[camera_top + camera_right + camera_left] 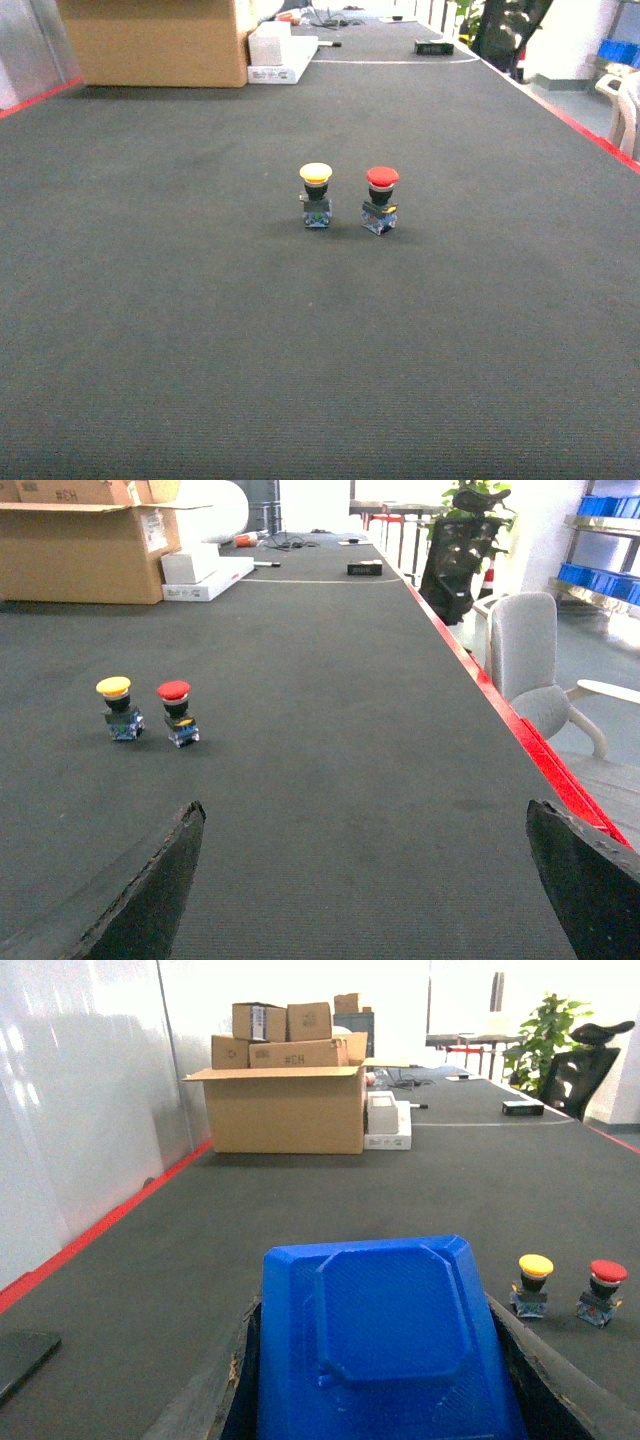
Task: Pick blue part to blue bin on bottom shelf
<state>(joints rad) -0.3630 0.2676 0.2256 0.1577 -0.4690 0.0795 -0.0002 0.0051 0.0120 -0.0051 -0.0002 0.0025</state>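
The left gripper [385, 1400] holds the blue part [380, 1345] between its fingers [215, 1400], which show only as dark, worn edges at either side of the part low in the left wrist view; the part fills the gap between them, a bright blue moulded piece with a raised octagonal panel on its upper face. Ahead of this gripper and to its right, two push-buttons stand upright on the dark mat [300, 1200]: a yellow-capped button [533, 1282] and, just beside it on the far side from the gripper, a red-capped button [602, 1290]; they stand close together without touching. Farther ahead and slightly left of the gripper sits a large open cardboard box [285, 1105] with smaller cartons [285, 1035] stacked on it, and a white box [388, 1125] is just beside its right wall. The right gripper [365, 880] is spread wide with nothing between its fingers [150, 895], only bare mat showing in the gap. Ahead of it and to its left stand the same two buttons. To its right a red line [500, 710] runs along the mat's edge, and beyond that is a grey chair [530, 660]. Neither gripper shows in the head view, where the two buttons stand side by side mid-mat
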